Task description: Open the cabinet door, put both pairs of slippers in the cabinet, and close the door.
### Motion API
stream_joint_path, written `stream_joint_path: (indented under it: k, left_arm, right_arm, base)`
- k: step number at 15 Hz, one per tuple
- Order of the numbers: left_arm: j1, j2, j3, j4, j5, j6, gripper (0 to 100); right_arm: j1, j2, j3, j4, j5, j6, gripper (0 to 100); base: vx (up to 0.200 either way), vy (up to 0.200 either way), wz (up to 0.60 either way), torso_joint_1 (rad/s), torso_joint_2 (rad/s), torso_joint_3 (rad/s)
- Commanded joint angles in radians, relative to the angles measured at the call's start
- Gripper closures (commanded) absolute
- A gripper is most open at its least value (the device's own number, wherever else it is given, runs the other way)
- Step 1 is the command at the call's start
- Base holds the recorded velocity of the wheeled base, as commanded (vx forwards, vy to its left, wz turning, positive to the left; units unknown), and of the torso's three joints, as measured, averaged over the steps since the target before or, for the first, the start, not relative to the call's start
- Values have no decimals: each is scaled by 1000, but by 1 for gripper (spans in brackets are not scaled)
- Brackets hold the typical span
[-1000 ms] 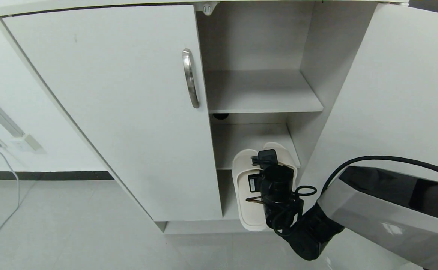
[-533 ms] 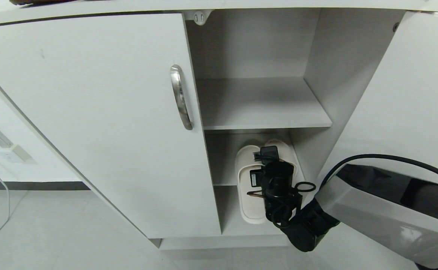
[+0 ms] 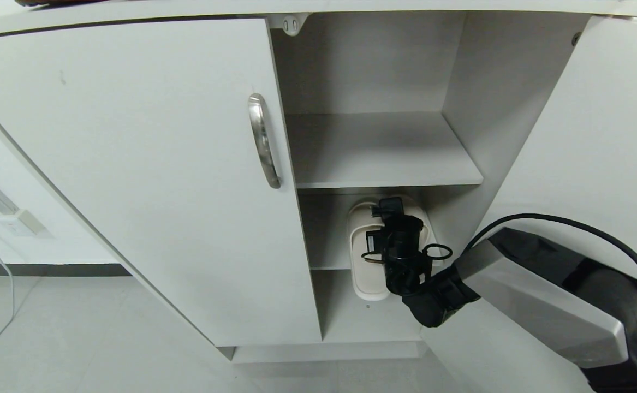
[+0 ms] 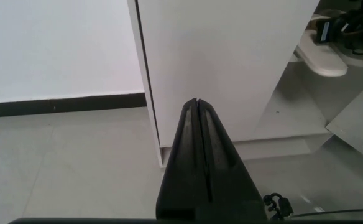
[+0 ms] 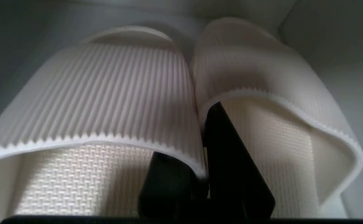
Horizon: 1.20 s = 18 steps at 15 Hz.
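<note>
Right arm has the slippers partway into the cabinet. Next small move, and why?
Probably push the right gripper a little deeper along the middle shelf before letting go. It is shut on the white slippers, whose heels overhang the shelf's front edge, so releasing now might let them tip out.

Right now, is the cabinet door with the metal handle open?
No, the handled door lies shut across the cabinet front, while the other door stands swung open.
</note>
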Motion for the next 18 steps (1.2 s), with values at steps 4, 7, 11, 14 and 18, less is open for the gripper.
stream_joint_path:
  k: [4,7,11,14,18]
  left_arm:
    - [0,2,0,0,0,-2,100]
    - [0,2,0,0,0,-2,100]
    - [0,2,0,0,0,-2,100]
    - [0,2,0,1,0,-2,100]
    - [0,2,0,0,0,-2,100]
  right_arm:
    - [-8,35,-239,180,8,0,100]
    - [-11,69,-333,236,8,0,100]
    - [-40,110,-411,275,6,6,100]
    - [-42,113,-413,275,6,6,100]
    - [-40,115,-399,275,4,6,100]
  base:
    - [0,0,0,0,0,0]
    - [0,0,0,0,0,0]
    - [0,0,0,0,0,0]
    - [0,0,0,0,0,0]
    - [0,0,0,0,0,0]
